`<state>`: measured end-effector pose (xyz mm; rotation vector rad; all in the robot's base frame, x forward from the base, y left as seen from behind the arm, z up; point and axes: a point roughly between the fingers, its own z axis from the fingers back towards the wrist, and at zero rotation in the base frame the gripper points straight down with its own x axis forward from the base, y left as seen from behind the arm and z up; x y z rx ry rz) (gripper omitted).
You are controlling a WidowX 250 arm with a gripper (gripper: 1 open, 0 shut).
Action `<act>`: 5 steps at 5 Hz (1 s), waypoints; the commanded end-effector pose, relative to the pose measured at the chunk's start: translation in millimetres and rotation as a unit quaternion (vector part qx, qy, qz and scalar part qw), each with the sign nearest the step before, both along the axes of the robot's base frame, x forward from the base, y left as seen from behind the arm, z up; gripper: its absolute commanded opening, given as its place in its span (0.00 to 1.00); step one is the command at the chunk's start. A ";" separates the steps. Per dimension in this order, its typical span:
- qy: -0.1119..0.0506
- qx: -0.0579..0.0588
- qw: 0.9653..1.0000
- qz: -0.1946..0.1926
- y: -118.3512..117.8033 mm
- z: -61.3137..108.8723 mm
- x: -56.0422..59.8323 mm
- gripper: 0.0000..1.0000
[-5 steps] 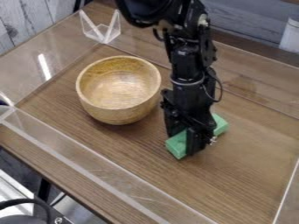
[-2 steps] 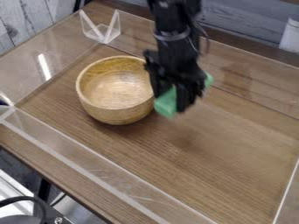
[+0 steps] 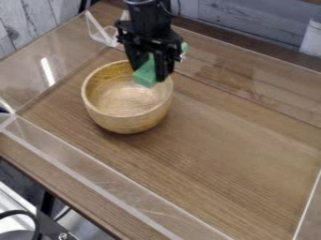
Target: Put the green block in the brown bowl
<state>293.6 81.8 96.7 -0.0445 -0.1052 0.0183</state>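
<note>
Gripping the green block [image 3: 149, 70] between closed fingers, the end effector [image 3: 153, 67] points down over the far right part of the brown bowl [image 3: 127, 96]. The block's long axis runs roughly level through the grip, from near left to far right, its near end hanging just above the rim on that side and clear of the wood. The bowl's hollow lies below and toward the near left of the block, so a release would likely call for a little more travel that way. Beneath, the bowl rests on the wooden counter [image 3: 226, 150].
</note>
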 end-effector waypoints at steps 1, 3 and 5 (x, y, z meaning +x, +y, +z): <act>-0.021 0.017 1.000 0.016 19.4 10.7 5.4 0.00; 0.001 0.029 0.999 0.023 33.8 -7.5 -3.9 0.00; 0.017 0.037 0.999 0.025 41.1 -21.7 -10.9 0.00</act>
